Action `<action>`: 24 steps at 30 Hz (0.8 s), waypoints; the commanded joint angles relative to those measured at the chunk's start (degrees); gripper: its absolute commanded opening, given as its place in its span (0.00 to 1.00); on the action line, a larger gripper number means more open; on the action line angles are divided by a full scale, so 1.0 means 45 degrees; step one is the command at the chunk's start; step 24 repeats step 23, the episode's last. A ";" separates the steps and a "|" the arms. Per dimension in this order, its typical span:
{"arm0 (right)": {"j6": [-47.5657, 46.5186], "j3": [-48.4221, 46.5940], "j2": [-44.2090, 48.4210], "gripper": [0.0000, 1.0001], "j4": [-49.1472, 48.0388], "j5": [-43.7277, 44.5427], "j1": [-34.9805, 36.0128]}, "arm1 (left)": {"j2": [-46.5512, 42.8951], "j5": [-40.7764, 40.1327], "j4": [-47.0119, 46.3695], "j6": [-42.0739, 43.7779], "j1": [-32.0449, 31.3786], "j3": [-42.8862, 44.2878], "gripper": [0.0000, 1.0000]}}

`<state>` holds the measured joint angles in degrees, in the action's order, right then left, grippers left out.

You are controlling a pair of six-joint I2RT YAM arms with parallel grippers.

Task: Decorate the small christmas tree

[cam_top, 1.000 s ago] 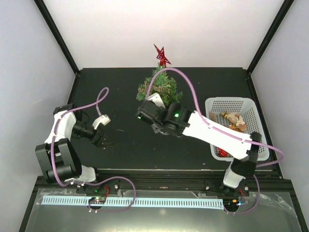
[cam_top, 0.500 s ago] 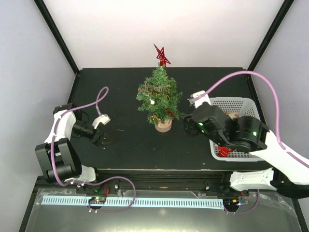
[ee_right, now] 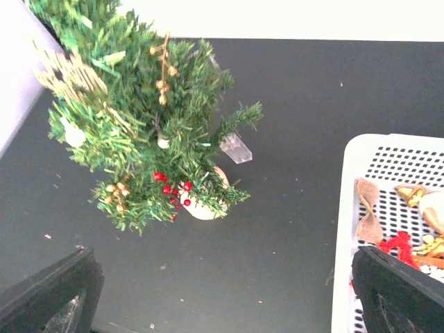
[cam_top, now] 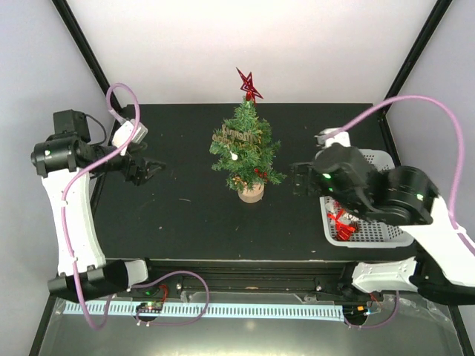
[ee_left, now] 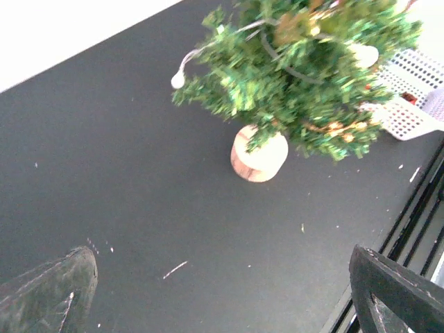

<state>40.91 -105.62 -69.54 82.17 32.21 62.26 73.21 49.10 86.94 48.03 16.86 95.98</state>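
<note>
The small christmas tree (cam_top: 245, 152) stands mid-table on a wood disc base (cam_top: 251, 193), with a red star (cam_top: 248, 84) on top, gold lettering, a white ball and red berries. It also shows in the left wrist view (ee_left: 298, 76) and the right wrist view (ee_right: 139, 132). My left gripper (cam_top: 151, 170) is open and empty, raised to the left of the tree; its fingers (ee_left: 48, 295) stand wide apart. My right gripper (cam_top: 296, 180) is open and empty, to the right of the tree, its fingers (ee_right: 402, 291) wide apart.
A white perforated basket (cam_top: 378, 157) sits at the right, partly hidden under my right arm, holding a red ornament (cam_top: 341, 221) and several others (ee_right: 399, 243). A small clear plastic piece (ee_right: 236, 147) lies behind the tree. Black rails run along the table's near edge.
My right arm has pulled back from the tree to the right, over the basket. My left arm has risen and swung up toward the far left.
</note>
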 commanded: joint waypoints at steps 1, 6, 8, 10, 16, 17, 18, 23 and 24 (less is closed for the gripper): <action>0.0512 -0.0424 0.1781 1.00 0.0494 0.0462 -0.0126 | -0.0971 0.0789 0.0534 -0.1220 -0.0481 0.0457 0.99; 0.0722 -0.0166 0.2357 1.00 0.0676 0.0728 -0.0153 | -0.2139 0.1613 0.0489 -0.1279 -0.0583 0.0016 0.99; 0.0894 0.0196 0.2673 1.00 0.0655 0.0915 -0.0139 | -0.2549 0.1992 0.0498 -0.1220 -0.0587 -0.0030 0.99; 0.0977 0.0615 0.3009 1.00 0.0541 0.0995 -0.0141 | -0.2870 0.2209 0.0499 -0.1164 -0.0602 -0.0014 0.99; 0.0872 0.1366 0.3275 1.00 0.0135 0.0970 -0.0134 | -0.3087 0.2253 0.0504 -0.1536 -0.0598 0.0323 0.99; 0.0793 0.1431 0.3249 1.00 0.0050 0.0985 -0.0148 | -0.3068 0.2267 0.0495 -0.1597 -0.0602 0.0356 0.99; 0.0607 0.1530 0.3256 1.00 -0.0100 0.0946 -0.0135 | -0.3061 0.2257 0.0494 -0.1636 -0.0593 0.0392 0.99; 0.0148 0.1826 0.3251 1.00 -0.0591 0.0842 -0.0144 | -0.2960 0.2236 0.0502 -0.1862 -0.0617 0.0500 0.99; 0.0148 0.1826 0.3251 1.00 -0.0591 0.0842 -0.0144 | -0.2960 0.2236 0.0502 -0.1862 -0.0617 0.0500 0.99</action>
